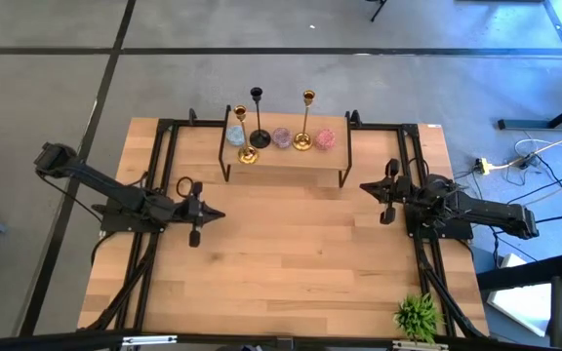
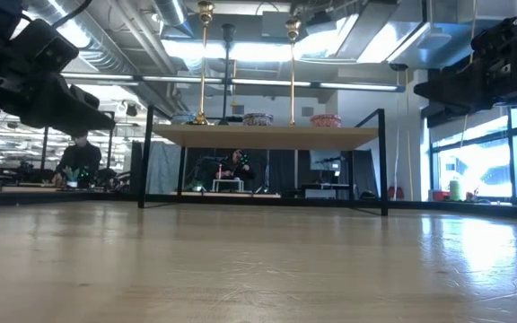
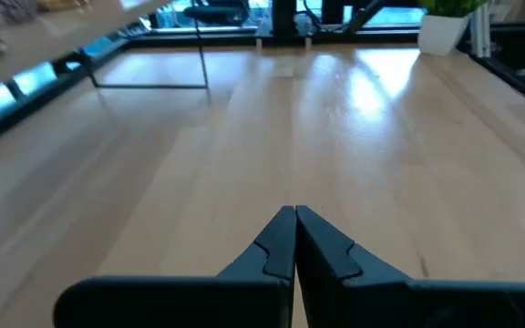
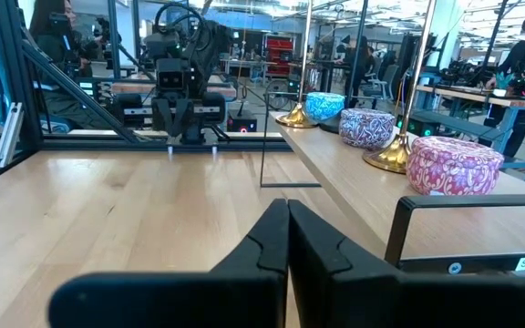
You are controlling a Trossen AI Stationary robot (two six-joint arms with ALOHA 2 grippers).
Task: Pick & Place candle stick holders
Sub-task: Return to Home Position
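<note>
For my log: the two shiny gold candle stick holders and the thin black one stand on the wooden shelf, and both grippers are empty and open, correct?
No: the left gripper and right gripper are empty but shut, as each wrist view shows. The gold candle stick holders and black candle stick holder stand on the wooden shelf.

Left gold holder (image 1: 247,153) and right gold holder (image 1: 302,142) gleam shiny gold; black holder (image 1: 260,136) is plain black. Blue tin (image 4: 324,105) bright blue, purple tin (image 4: 365,127) purple-on-white patterned, pink tin (image 4: 454,165) pink (pale mottling all over). Table (image 1: 291,253) pale wood, plant (image 1: 418,314) green.
</note>
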